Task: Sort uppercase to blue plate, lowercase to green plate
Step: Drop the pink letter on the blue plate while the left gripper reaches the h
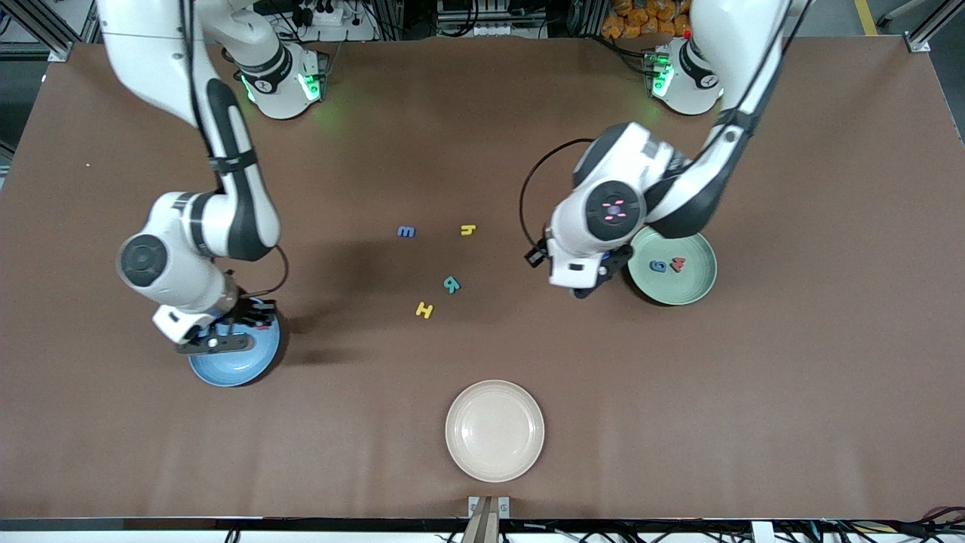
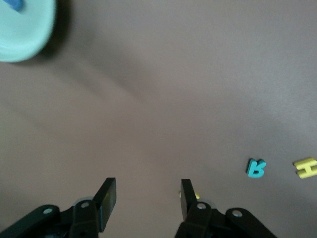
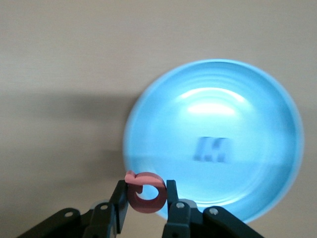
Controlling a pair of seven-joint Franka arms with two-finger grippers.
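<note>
Nearest the front camera, low in the middle of the frame, the cream plate [image 1: 494, 430] sits bare and takes no part in the sorting. Farther up, toward the right arm's end, the right gripper [image 1: 226, 332] hangs over the blue plate [image 1: 240, 368], its claw pinched narrow on the red Q [image 3: 146, 198]; the blue W [image 3: 213, 149] already lies in that plate. Mid-frame on the table you have the yellow H [image 1: 424, 309], then the teal R [image 1: 451, 284] just beside it. Toward the left arm's end, the green plate [image 1: 690, 283] holds the blue g [image 1: 658, 265] and the red m [image 1: 677, 263], and the left gripper [image 1: 592, 283] hovers over the table just beside its rim, claw partly spread and empty. Farther up lie the blue m [image 1: 406, 231] and the yellow h [image 1: 468, 230]. So by my count three letters are home, one is in hand, and four wait. Everything rests on a brown table cover [image 1: 791, 377], faintly creased; along the top of the frame stand the arm bases with green lights, cables and metal framing.
</note>
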